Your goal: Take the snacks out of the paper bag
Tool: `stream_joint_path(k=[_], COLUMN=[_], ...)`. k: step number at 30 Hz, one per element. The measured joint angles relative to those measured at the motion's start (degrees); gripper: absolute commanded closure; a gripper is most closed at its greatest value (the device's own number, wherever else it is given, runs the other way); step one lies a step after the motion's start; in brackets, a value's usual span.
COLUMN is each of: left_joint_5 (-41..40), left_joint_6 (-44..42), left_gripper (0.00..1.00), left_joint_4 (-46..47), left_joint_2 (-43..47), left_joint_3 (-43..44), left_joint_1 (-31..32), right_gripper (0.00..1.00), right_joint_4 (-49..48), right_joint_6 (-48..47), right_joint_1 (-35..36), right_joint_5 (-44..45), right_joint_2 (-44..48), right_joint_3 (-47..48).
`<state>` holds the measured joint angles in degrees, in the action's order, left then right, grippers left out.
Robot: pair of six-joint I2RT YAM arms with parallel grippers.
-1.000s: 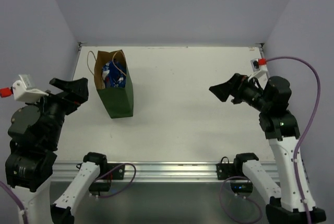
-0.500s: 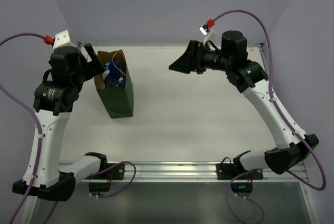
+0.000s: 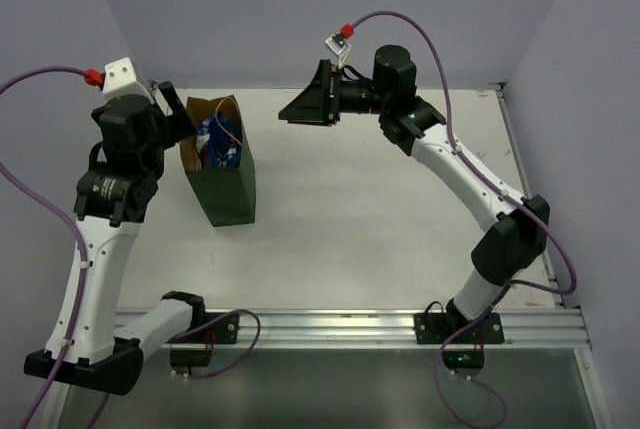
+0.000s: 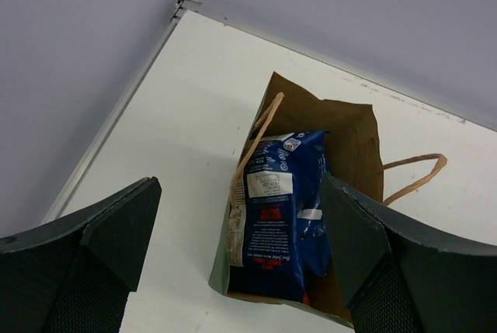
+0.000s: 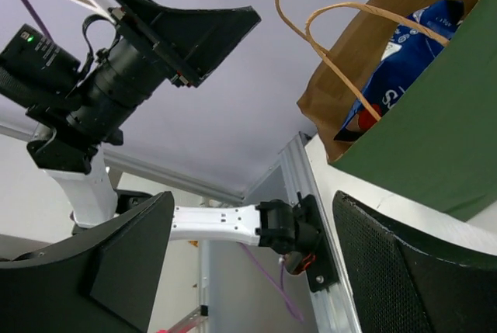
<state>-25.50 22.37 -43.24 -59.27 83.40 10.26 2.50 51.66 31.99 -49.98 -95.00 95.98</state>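
The dark green paper bag (image 3: 228,187) stands upright at the table's back left, its brown inside (image 4: 349,127) open to the top. A blue-and-white snack packet (image 4: 279,216) stands inside it, with a bit of red showing beneath; other snacks are hidden. My left gripper (image 3: 178,117) hovers just left of and above the bag's mouth, open and empty (image 4: 241,189). My right gripper (image 3: 305,109) hangs in the air to the right of the bag, facing it, open and empty (image 5: 252,201). The right wrist view shows the bag (image 5: 435,139), the packet (image 5: 404,53) and the left gripper (image 5: 194,30).
Two thin loop handles (image 4: 415,174) stick out from the bag's rim. The left wall (image 4: 78,53) and the table's raised edge strip (image 4: 116,119) run close beside the bag. White table (image 3: 380,199) stretches to its right; a metal rail (image 3: 330,327) lines the front.
The right gripper has risen a little; the left has sunk a little. The left swung in beside the bag's mouth. The right swept left along the back towards the bag. Both jaws have narrowed slightly.
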Motion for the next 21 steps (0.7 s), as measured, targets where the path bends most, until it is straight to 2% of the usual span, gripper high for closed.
stream_joint_path(k=[5, 10, 11, 15, 21], left_joint_5=[-0.28, 0.22, 0.46, 2.25, 6.29], left_joint_6=[-2.64, -4.2, -4.44, -4.7, -4.74], left_gripper=[0.09, 0.14, 0.17, 0.42, 0.64], left_joint_4=[4.81, 8.55, 9.22, 11.74, 14.08], left_joint_2=[-0.13, -0.22, -0.33, -0.57, -1.77], left_joint_3=[-3.28, -7.04, -7.63, -9.88, -10.21], left_joint_1=[-0.7, -2.71, -3.08, -4.74, -6.95], right_gripper=[0.15, 0.16, 0.16, 0.18, 0.19], right_joint_4=[-4.48, -8.79, -9.53, -11.5, -9.29], right_joint_6=[3.91, 5.97, 6.32, 7.32, 6.49], right_joint_1=[1.55, 2.54, 2.62, 3.32, 4.9], right_joint_5=[-1.7, -2.27, -2.34, -2.27, -0.81], right_joint_2=[-6.58, -8.2, -8.57, -12.11, -20.04], right_joint_3=[4.09, 5.53, 6.01, 10.08, 18.73])
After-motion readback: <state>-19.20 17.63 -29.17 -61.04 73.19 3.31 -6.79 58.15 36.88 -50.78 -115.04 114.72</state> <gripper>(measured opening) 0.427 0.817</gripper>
